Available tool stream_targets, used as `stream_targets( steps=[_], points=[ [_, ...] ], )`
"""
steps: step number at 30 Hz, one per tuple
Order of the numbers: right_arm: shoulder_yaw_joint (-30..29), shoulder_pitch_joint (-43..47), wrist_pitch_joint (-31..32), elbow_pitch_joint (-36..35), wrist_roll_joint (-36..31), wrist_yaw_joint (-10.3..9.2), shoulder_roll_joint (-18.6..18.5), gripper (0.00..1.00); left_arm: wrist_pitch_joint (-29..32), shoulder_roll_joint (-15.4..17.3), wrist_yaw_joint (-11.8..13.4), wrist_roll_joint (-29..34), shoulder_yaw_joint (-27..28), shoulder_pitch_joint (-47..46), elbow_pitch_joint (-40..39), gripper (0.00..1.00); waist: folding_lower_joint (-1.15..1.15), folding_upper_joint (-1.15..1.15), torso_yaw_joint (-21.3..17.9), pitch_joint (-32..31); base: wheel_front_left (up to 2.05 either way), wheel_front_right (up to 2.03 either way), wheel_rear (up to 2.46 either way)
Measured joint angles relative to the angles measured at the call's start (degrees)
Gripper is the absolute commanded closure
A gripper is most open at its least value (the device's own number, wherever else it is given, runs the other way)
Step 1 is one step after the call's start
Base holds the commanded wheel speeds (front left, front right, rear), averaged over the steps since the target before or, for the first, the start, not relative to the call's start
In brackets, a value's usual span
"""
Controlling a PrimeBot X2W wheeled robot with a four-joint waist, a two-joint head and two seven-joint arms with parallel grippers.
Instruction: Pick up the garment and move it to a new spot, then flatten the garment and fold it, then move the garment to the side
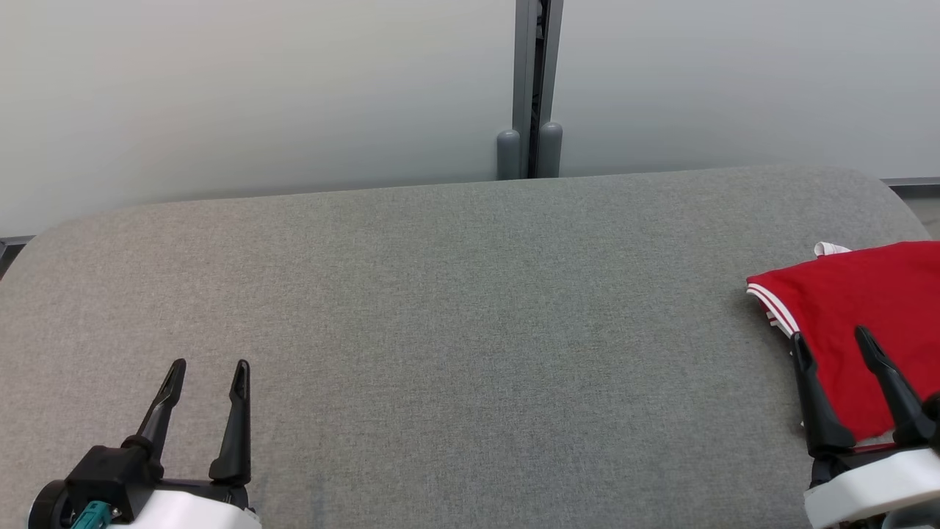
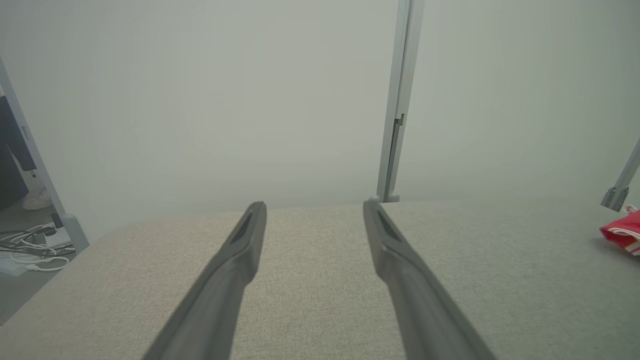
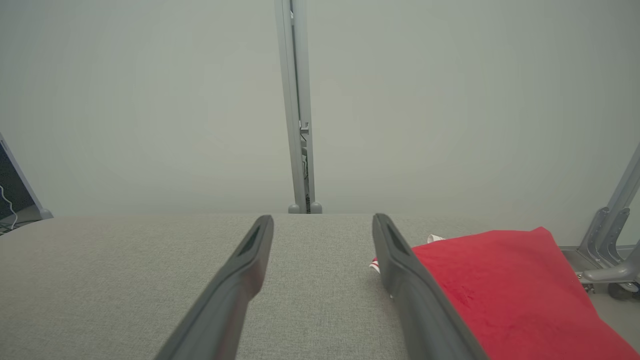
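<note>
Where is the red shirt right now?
The garment lies on the far right of the grey table in the head view, right beside the right gripper, whose fingers are open.

Left end effector (image 1: 210, 365) and right end effector (image 1: 830, 335) both held low, jaws parted.

**Red on grey**

The shirt (image 1: 866, 308) is bright red with red-and-white striped trim (image 1: 771, 305). The table (image 1: 440, 294) is flecked grey cloth, the wall (image 1: 257, 88) pale grey. The left gripper (image 1: 210, 365) and right gripper (image 1: 830, 335) are black, white at the wrist.
</note>
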Motion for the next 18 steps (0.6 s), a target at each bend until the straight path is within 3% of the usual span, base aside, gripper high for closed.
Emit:
stream_targets(
  steps=[18],
  points=[
    [0.1,0.1,0.4,0.0,0.6,0.00,-0.4,0.00,-0.5,0.0,0.8,-0.4,-0.6,0.1,0.6,0.00,0.00,0.00,0.3,0.1,0.00,0.00,0.00]
  ],
)
